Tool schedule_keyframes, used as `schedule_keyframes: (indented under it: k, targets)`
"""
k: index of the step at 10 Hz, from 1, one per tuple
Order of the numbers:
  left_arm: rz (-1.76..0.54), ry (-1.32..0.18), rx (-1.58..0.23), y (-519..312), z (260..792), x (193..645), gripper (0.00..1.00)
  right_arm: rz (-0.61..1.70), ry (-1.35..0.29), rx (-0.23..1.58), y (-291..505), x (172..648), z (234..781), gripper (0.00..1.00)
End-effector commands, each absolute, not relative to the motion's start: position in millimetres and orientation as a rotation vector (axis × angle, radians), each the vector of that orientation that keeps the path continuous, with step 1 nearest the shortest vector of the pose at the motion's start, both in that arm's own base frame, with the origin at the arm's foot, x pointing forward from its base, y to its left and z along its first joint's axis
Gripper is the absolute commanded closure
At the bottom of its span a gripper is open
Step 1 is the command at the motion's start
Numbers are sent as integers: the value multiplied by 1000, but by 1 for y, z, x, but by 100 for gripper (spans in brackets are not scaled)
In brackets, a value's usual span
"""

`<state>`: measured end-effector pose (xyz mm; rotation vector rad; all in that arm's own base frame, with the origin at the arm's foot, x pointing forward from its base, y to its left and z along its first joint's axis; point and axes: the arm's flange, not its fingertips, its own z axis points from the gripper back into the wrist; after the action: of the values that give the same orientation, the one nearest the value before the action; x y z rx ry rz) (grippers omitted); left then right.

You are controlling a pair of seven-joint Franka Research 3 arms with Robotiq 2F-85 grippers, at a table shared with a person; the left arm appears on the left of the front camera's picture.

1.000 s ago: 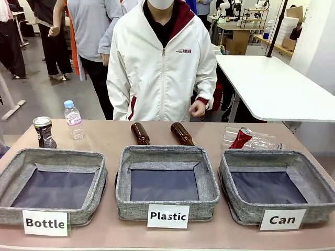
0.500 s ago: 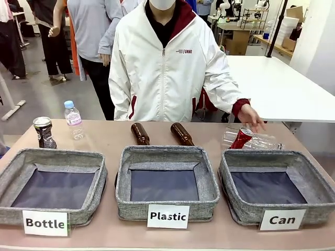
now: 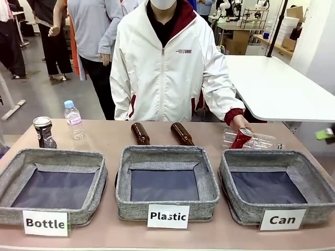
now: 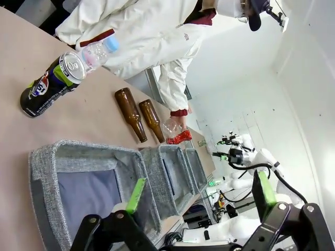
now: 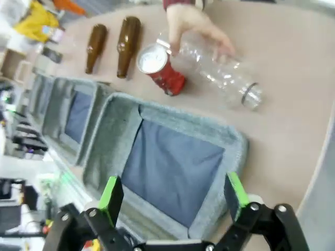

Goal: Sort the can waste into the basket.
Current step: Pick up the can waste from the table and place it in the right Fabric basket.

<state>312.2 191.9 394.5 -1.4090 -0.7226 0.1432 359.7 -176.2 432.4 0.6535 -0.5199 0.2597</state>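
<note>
A beige tabletop (image 3: 104, 137) spans the front view, with a person in a white jacket (image 3: 167, 73) standing at its far side and a white table behind to the upper right. Three grey fabric baskets sit in a row along the near edge: the Bottle basket (image 3: 52, 155) at lower left, the Plastic basket (image 3: 167, 152) in the middle, and the Can basket (image 3: 246, 212) at lower right. The red can (image 3: 241, 138) lies tilted on the tabletop just beyond the Can basket's far rim, right of centre. It leans against a clear plastic bottle (image 3: 264, 140) lying on its side. The person's hand (image 3: 241, 123) is at the can's silver top and touches the bottle. The dark can (image 3: 44, 132) stands upright at the left of the frame, behind the Bottle basket and near a small water bottle (image 3: 73, 119). Two brown glass bottles (image 3: 140, 133) lie behind the Plastic basket. In the right wrist view, the right pincer (image 5: 172, 180) hangs above the Can basket with its green-padded fingers spread wide and nothing between them. In the left wrist view, the left pincer (image 4: 200, 180) is likewise spread and empty, above the Bottle basket.
</note>
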Motion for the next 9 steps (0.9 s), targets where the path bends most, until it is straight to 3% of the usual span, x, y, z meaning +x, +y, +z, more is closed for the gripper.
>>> schedule_keyframes:
  k: [1, 3, 5, 9]
  targets:
    - [132, -752, -1425, 192, 396, 312, 0, 339, -598, 697, -217, 273, 428, 0]
    - [132, -752, -1425, 192, 396, 312, 0, 263, -728, 721, -238, 207, 409, 0]
    - [132, -752, -1425, 192, 396, 312, 0, 204, -846, 715, -247, 180, 393, 0]
    - [132, -752, -1425, 192, 396, 312, 0, 277, -896, 673, -234, 198, 394, 0]
